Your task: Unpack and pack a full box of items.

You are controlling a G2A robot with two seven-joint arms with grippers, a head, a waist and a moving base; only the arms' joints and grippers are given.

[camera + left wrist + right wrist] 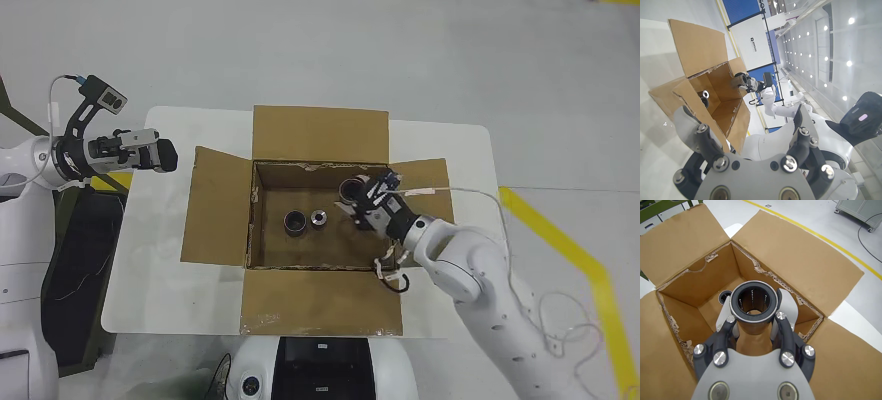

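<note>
Right gripper (753, 300) clamps a linear bearing (753, 318) above the open cardboard box's (215, 205) right side. Two parts (296, 221), probably bearings, sit on its floor. Left gripper (168, 156), fingers spread, hangs well left of the box.

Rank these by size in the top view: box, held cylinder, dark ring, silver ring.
1. box
2. held cylinder, though it sits nearer the camera
3. dark ring
4. silver ring
</note>
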